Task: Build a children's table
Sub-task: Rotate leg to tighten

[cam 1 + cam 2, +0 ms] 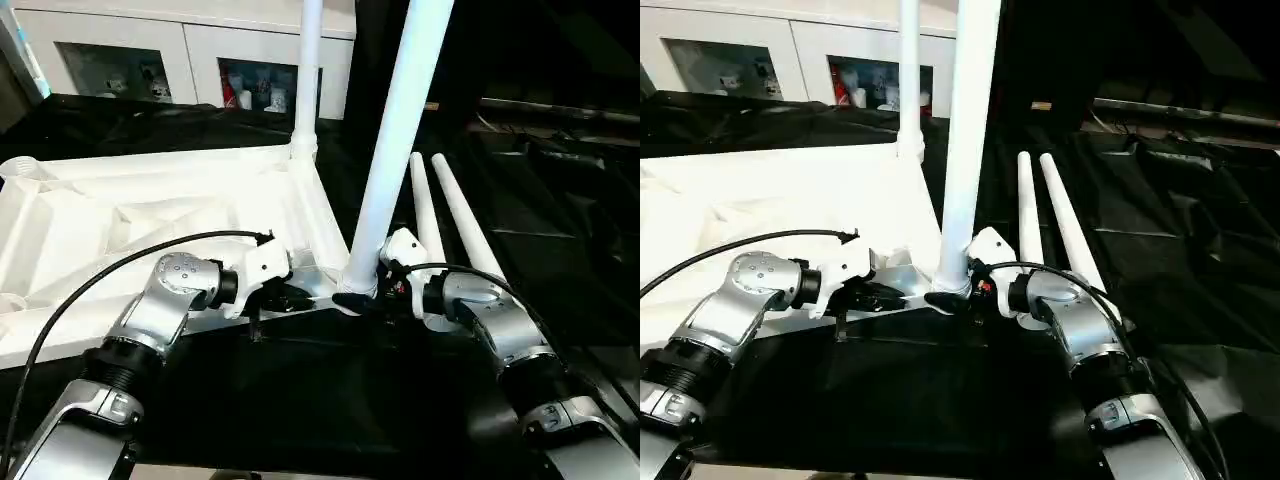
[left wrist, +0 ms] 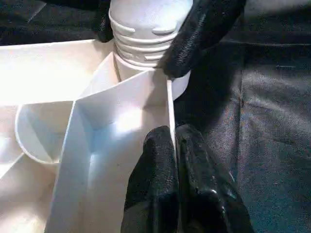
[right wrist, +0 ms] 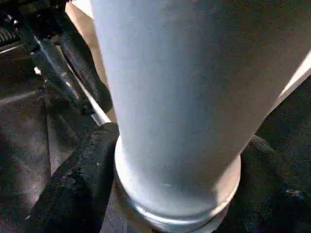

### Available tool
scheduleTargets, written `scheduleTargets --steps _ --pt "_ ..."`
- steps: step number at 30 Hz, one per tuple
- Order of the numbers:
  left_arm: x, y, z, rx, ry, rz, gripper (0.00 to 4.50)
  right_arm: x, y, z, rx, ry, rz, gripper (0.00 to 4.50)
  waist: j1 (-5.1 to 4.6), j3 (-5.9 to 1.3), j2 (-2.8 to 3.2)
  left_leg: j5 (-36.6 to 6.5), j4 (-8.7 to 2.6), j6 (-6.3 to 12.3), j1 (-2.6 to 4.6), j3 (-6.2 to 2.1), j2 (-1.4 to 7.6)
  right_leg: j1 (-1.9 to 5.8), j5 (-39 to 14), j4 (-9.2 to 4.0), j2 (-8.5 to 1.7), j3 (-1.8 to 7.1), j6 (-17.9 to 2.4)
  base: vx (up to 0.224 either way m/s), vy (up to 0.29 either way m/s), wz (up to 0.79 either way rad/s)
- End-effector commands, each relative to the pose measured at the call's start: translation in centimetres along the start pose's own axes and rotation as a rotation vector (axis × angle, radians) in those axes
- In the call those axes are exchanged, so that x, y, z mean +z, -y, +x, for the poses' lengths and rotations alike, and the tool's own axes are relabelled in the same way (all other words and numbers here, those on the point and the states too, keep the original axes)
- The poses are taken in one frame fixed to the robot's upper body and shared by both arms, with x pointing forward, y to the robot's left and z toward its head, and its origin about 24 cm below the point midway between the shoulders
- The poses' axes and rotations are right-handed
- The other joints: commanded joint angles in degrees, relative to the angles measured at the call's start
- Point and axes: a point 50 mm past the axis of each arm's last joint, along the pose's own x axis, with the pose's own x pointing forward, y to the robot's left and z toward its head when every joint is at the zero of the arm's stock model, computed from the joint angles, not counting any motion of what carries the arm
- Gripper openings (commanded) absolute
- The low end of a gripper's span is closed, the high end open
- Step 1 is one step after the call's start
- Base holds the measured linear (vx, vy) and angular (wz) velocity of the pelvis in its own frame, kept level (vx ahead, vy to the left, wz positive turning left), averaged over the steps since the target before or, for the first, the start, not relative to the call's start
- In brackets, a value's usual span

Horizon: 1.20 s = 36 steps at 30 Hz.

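The right claw (image 1: 362,290) stands with its fingers apart around the thick base of the near leg (image 1: 400,130), one black finger (image 3: 73,189) on either side, right where the leg enters the corner socket of the upturned tabletop (image 1: 150,220). From that claw the leg's long axis runs straight up and leans a little to the robot's right, thin end high, thick threaded end down in the socket. The left claw (image 1: 290,297) is pinched together on the thin rim wall of the tabletop, just beside the same socket (so both arms are equally close). I judge the coming move a twist about the leg's axis, the left claw bracing the top. A second leg (image 1: 308,70) stands upright in the far corner; two spare legs (image 1: 448,210) lie on the black table beyond the right claw, pointing away from the robot.
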Motion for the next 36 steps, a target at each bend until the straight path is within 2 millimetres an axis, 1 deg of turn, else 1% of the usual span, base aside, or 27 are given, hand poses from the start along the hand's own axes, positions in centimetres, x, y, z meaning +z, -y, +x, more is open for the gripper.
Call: scheduleTargets --steps 1,4,5,6,7,9,10,11,12,13,15,16,18,20,21,22,23,24,27,28,29,30,31,32,33,34,36 --pt "-1.1 1.2 1.3 -0.072 -0.044 -0.033 0.0 -0.3 -0.4 0.5 -0.003 0.02 0.027 2.98 0.07 -2.8 0.24 -13.9 -3.77 0.37 1.29 -1.68 3.84 1.37 -6.2 -3.3 -3.62 2.43 -14.7 0.0 0.0 0.0" --pt "-1.1 0.9 1.6 -0.029 -0.037 -0.049 0.0 -0.8 -0.5 1.0 -0.076 0.041 0.086 2.85 -0.07 -2.6 0.29 -15.1 -3.92 0.04 1.29 -1.75 3.85 1.23 -8.1 -3.53 -3.65 2.47 -14.4 0.0 0.0 0.0" --pt "-0.9 0.5 2.1 0.024 -0.032 -0.07 0.0 -1.2 -0.6 1.5 -0.143 0.049 0.132 2.82 -0.16 -2.47 0.28 -17.0 -4.08 -0.64 1.39 -1.88 3.83 1.13 -11.2 -3.84 -3.71 2.48 -13.9 0.0 0.0 0.0" --pt "-0.9 0.4 2.2 0.043 -0.03 -0.078 0.0 -1.4 -0.7 1.8 -0.167 0.05 0.145 2.79 -0.32 -2.36 0.35 -18.8 -4.21 -1.6 1.6 -1.93 3.85 0.77 -13.9 -4.15 -3.79 2.6 -13.3 0.0 0.0 0.0" --pt "-0.7 0.0 2.6 0.091 -0.028 -0.09 0.0 -1.7 -0.7 2.2 -0.222 0.048 0.182 2.78 -0.38 -2.38 0.31 -20.0 -4.31 -2.32 1.65 -2.15 3.84 0.8 -16.4 -4.33 -3.86 2.56 -12.4 0.0 0.0 0.0" --pt "-0.5 -0.4 3.2 0.149 -0.027 -0.107 0.0 -2.1 -0.7 2.7 -0.305 0.042 0.223 2.76 -0.56 -2.21 0.32 -21.8 -4.48 -3.35 1.74 -2.29 3.82 0.47 -19.6 -4.71 -3.89 2.61 -11.2 0.0 0.0 0.0" --pt "-0.1 -0.8 4.0 0.221 -0.03 -0.13 0.0 -2.4 -0.6 3.2 -0.417 0.036 0.28 2.76 -0.63 -2.18 0.35 -22.7 -4.51 -3.58 1.91 -2.36 3.83 0.27 -20.7 -4.84 -3.89 2.61 -10.8 0.0 0.0 0.0" --pt "0.0 -0.9 4.2 0.238 -0.03 -0.136 0.0 -2.5 -0.6 3.4 -0.442 0.033 0.296 2.75 -0.77 -2.03 0.4 -24.4 -4.59 -4.33 2.09 -2.46 3.84 -0.1 -23.1 -5.14 -3.94 2.69 -10.2 0.0 0.0 0.0" --pt "0.1 -1.0 4.6 0.271 -0.03 -0.147 0.0 -2.7 -0.6 3.6 -0.492 0.028 0.328 2.75 -0.73 -2.04 0.31 -25.3 -4.52 -4.41 2.17 -2.6 3.71 -0.11 -24.7 -5.32 -3.99 2.58 -9.7 0.0 0.0 0.0" --pt "0.5 -1.1 5.2 0.303 -0.028 -0.163 0.0 -2.8 -0.6 4.0 -0.546 0.021 0.356 2.75 -0.84 -2.0 0.51 -27.1 -4.53 -4.69 2.34 -2.75 3.72 -0.41 -27.5 -5.83 -4.1 2.6 -8.4 0.0 0.0 0.0" --pt "1.2 -0.9 6.5 0.32 -0.015 -0.176 0.0 -2.8 -1.0 4.8 -0.586 0.019 0.388 2.75 -0.94 -1.81 0.43 -30.0 -4.4 -4.72 2.85 -2.85 3.51 -0.93 -31.0 -6.49 -4.03 2.47 -7.1 0.0 0.0 0.0" --pt "1.7 -0.7 7.2 0.315 -0.006 -0.176 0.0 -2.5 -1.4 5.4 -0.592 0.024 0.387 2.75 -0.91 -1.83 0.42 -30.3 -4.42 -4.55 2.78 -3.01 3.47 -0.78 -31.7 -6.55 -4.09 2.38 -6.7 0.0 0.0 0.0" --pt "2.6 -0.3 8.3 0.285 0.011 -0.147 0.0 -1.8 -1.8 6.2 -0.573 0.04 0.371 2.75 -0.87 -2.11 0.71 -29.6 -4.66 -4.16 2.6 -3.06 3.49 -0.59 -30.3 -6.68 -3.98 2.34 -5.7 0.0 0.0 0.0" --pt "2.7 -0.3 8.5 0.272 0.012 -0.123 0.0 -1.4 -1.5 6.1 -0.583 0.05 0.348 2.75 -0.91 -2.26 0.85 -28.2 -4.91 -3.76 2.12 -3.06 3.48 -0.16 -27.2 -6.47 -3.91 2.28 -6.0 0.0 0.0 0.0" --pt "2.7 -0.3 8.5 0.268 0.01 -0.113 0.0 -1.3 -1.3 6.0 -0.589 0.055 0.343 2.75 -0.85 -2.31 0.84 -27.7 -4.91 -3.57 2.12 -2.93 3.51 -0.26 -25.7 -6.36 -3.85 2.35 -6.4 0.0 0.0 0.0" --pt "2.7 -0.3 8.5 0.268 0.005 -0.1 0.0 -1.1 -1.0 5.9 -0.596 0.07 0.346 3.1 -0.84 -2.28 0.86 -27.8 -4.87 -3.45 2.18 -2.86 3.47 -0.38 -25.4 -6.36 -3.81 2.4 -6.6 0.0 0.0 0.0" --pt "2.6 -0.4 8.4 0.267 0.005 -0.087 0.0 -0.9 -0.8 5.7 -0.598 0.082 0.351 3.45 -0.92 -2.24 1.12 -28.4 -4.87 -3.49 2.21 -2.85 3.44 -0.44 -25.3 -6.39 -3.8 2.43 -6.8 0.0 0.0 0.0" --pt "2.5 -0.5 8.2 0.269 0.002 -0.087 0.0 -0.7 -0.5 5.6 -0.595 0.092 0.35 3.45 -0.91 -2.2 1.3 -29.0 -4.87 -3.5 2.21 -2.9 3.41 -0.43 -25.7 -6.42 -3.85 2.41 -6.9 0.0 0.0 0.0" --pt "2.3 -1.1 7.7 0.291 -0.007 -0.071 0.0 -0.2 0.0 5.1 -0.603 0.11 0.306 3.65 -0.87 -2.18 1.13 -29.3 -4.83 -3.17 2.16 -2.95 3.43 -0.44 -27.4 -6.67 -4.04 2.39 -6.6 0.0 0.0 0.0" --pt "2.3 -1.3 7.5 0.305 -0.005 -0.067 0.0 0.1 0.2 4.8 -0.605 0.119 0.29 3.65 -0.81 -2.16 1.32 -29.2 -4.84 -3.07 2.09 -2.97 3.38 -0.43 -27.6 -6.73 -4.05 2.37 -6.5 0.0 0.0 0.0" --pt "2.4 -1.6 7.2 0.322 0.004 -0.057 0.0 0.3 0.3 4.5 -0.603 0.128 0.275 3.65 -0.88 -2.05 1.06 -29.6 -4.8 -2.95 2.21 -2.91 3.37 -0.61 -28.6 -6.92 -3.96 2.31 -6.3 0.0 0.0 0.0" --pt "2.5 -1.8 7.1 0.337 0.017 -0.046 0.0 0.4 0.4 4.2 -0.601 0.132 0.263 3.65 -0.77 -2.11 1.09 -29.4 -4.75 -2.79 2.19 -2.95 3.38 -0.51 -29.2 -6.92 -4.1 2.33 -6.1 0.0 0.0 0.0" --pt "2.6 -1.9 7.0 0.347 0.028 -0.039 0.0 0.5 0.5 4.0 -0.6 0.134 0.257 3.65 -0.66 -2.11 0.87 -28.4 -4.83 -2.4 1.95 -3.03 3.4 -0.29 -29.4 -6.89 -4.13 2.28 -5.7 0.0 0.0 0.0" --pt "2.8 -2.4 6.7 0.395 0.054 -0.032 0.0 0.6 0.6 3.5 -0.598 0.142 0.243 3.65 -0.69 -2.15 0.92 -27.8 -4.94 -2.38 1.78 -3.07 3.5 -0.16 -28.8 -6.72 -4.17 2.32 -5.8 0.0 0.0 0.0" --pt "3.0 -3.0 6.3 0.463 0.085 -0.033 0.0 0.8 0.7 2.9 -0.593 0.147 0.23 3.65 -0.57 -2.27 0.81 -25.9 -5.06 -2.03 1.34 -3.03 3.54 0.24 -27.0 -6.5 -4.11 2.31 -5.6 0.0 0.0 0.0" --pt "3.0 -3.0 6.3 0.463 0.085 -0.033 0.0 0.8 0.7 2.9 -0.593 0.147 0.23 3.65 -0.51 -2.23 0.82 -25.3 -5.02 -1.83 1.29 -2.95 3.48 0.18 -26.2 -6.5 -4.02 2.35 -5.5 0.0 0.0 0.0" --pt "3.0 -4.1 5.4 0.595 0.098 -0.05 0.0 1.0 0.8 2.1 -0.593 0.152 0.201 3.74 -0.51 -2.39 0.74 -23.1 -4.99 -1.23 0.94 -2.89 3.53 0.55 -23.4 -6.11 -4.08 2.32 -6.1 0.0 0.0 0.0"
